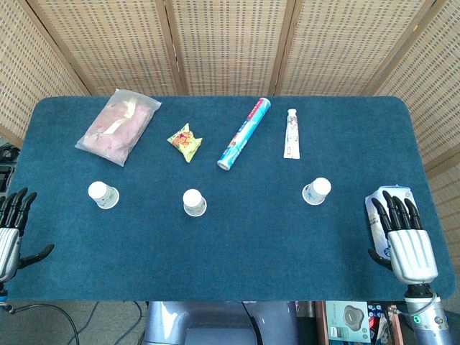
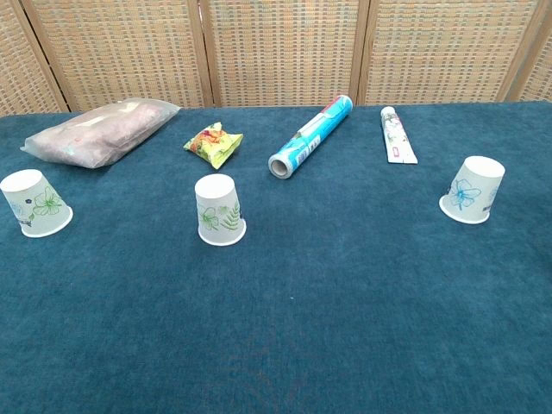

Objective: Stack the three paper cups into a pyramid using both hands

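Three white paper cups with flower prints stand upside down in a row on the blue table. The left cup [image 1: 103,195] [image 2: 35,203] is near the left edge, the middle cup [image 1: 194,203] [image 2: 219,210] stands left of centre, and the right cup [image 1: 316,191] [image 2: 472,191] is well apart on the right. My left hand [image 1: 10,233] hovers at the table's left edge, fingers spread, holding nothing. My right hand [image 1: 406,237] is at the right edge, fingers straight and apart, empty. Neither hand shows in the chest view.
Along the back lie a clear bag of pink items [image 1: 118,125], a yellow snack packet [image 1: 185,141], a blue tube roll [image 1: 244,134] and a white toothpaste tube [image 1: 291,133]. A blue-white packet [image 1: 379,205] lies under my right hand.
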Controlling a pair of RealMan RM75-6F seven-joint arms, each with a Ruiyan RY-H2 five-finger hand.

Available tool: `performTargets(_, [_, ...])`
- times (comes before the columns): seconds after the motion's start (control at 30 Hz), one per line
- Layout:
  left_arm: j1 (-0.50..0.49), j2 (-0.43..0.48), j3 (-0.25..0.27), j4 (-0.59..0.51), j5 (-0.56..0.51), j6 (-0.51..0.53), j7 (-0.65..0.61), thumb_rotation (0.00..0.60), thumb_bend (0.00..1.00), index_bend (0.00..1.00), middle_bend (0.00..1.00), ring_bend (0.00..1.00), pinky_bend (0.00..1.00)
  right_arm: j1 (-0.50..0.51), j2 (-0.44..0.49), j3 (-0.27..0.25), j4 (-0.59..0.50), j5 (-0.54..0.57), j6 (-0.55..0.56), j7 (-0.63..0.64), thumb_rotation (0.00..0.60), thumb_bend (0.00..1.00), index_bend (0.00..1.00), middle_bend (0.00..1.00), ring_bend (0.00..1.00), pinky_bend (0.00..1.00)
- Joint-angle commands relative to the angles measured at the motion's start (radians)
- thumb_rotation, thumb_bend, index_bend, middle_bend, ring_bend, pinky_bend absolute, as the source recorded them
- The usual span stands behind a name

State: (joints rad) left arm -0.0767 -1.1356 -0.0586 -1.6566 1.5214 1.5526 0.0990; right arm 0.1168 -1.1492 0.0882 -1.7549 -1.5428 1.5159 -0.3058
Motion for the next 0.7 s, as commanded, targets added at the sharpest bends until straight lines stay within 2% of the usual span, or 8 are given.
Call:
performTargets(0.03, [0.0, -0.001, 0.0, 0.001, -0.001, -0.001, 0.002, 0.6, 0.18, 0.0, 0.0, 0.0, 0.0, 0.001, -0.002, 0.0, 0.0, 0.001, -0.002, -0.003, 0.6, 0.0, 0.0, 0.0, 0.0, 0.0])
performTargets(0.17, [-0.001, -0.004, -0.001, 0.001, -0.002, -0.002, 0.006, 0.6, 0.18, 0.0, 0.0, 0.0, 0.0, 0.009, -0.007, 0.002, 0.002, -0.003, -0.011, 0.011, 0.6, 0.0, 0.0, 0.0, 0.0, 0.0])
performTargets(0.27, [-0.006, -0.007, 0.001, 0.002, -0.004, -0.015, 0.018, 0.6, 0.18, 0.0, 0.0, 0.0, 0.0, 0.067, -0.017, 0.019, 0.025, 0.005, -0.097, 0.125, 0.6, 0.0, 0.0, 0.01, 0.0, 0.0])
performTargets(0.4, [-0.009, -0.005, -0.002, 0.001, -0.007, -0.018, 0.018, 0.6, 0.18, 0.0, 0.0, 0.0, 0.0, 0.157, -0.034, 0.054, 0.088, 0.02, -0.208, 0.153, 0.6, 0.0, 0.0, 0.07, 0.0, 0.01])
performTargets(0.47, [-0.01, -0.004, -0.004, 0.0, -0.011, -0.02, 0.016, 0.6, 0.18, 0.0, 0.0, 0.0, 0.0, 0.214, -0.045, 0.078, 0.106, 0.04, -0.285, 0.211, 0.6, 0.0, 0.01, 0.1, 0.0, 0.04])
performTargets(0.57, [-0.016, -0.006, -0.012, 0.0, -0.027, -0.031, 0.01, 0.6, 0.18, 0.0, 0.0, 0.0, 0.0, 0.306, -0.084, 0.118, 0.169, 0.05, -0.38, 0.313, 0.6, 0.05, 0.09, 0.16, 0.04, 0.11])
performTargets(0.7, [-0.022, -0.013, -0.017, 0.004, -0.044, -0.043, 0.024, 0.6, 0.18, 0.0, 0.0, 0.0, 0.0, 0.39, -0.13, 0.132, 0.243, 0.095, -0.498, 0.33, 0.6, 0.1, 0.15, 0.21, 0.09, 0.18])
